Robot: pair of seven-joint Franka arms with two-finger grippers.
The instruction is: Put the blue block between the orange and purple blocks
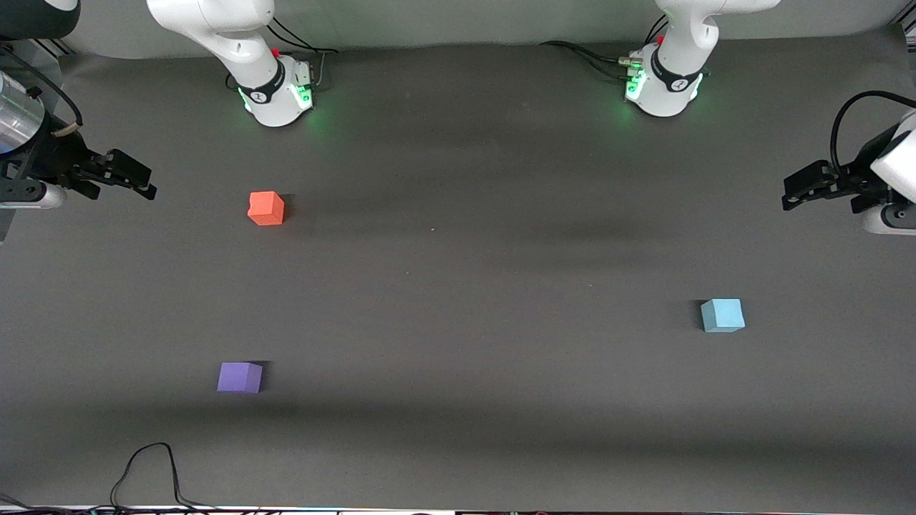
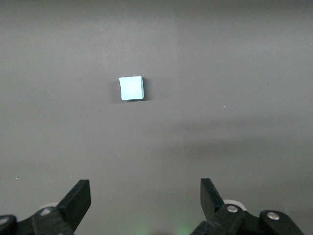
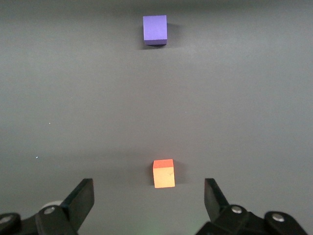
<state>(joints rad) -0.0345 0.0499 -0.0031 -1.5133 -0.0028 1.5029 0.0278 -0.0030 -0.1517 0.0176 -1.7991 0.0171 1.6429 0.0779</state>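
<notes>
The blue block [image 1: 722, 315] lies on the table toward the left arm's end; it also shows in the left wrist view [image 2: 131, 88]. The orange block [image 1: 266, 208] lies toward the right arm's end, with the purple block [image 1: 240, 377] nearer the front camera. Both show in the right wrist view, orange [image 3: 164, 173] and purple [image 3: 155, 29]. My left gripper [image 1: 791, 194] hangs open and empty in the air at the left arm's end of the table, its jaws wide apart [image 2: 145, 196]. My right gripper [image 1: 147, 182] hangs open and empty at the right arm's end [image 3: 149, 196].
The table is covered by a dark grey mat [image 1: 458, 286]. The two arm bases [image 1: 275, 89] [image 1: 662, 86] stand along the table edge farthest from the front camera. A black cable [image 1: 147, 476] loops on the mat at the edge nearest the camera.
</notes>
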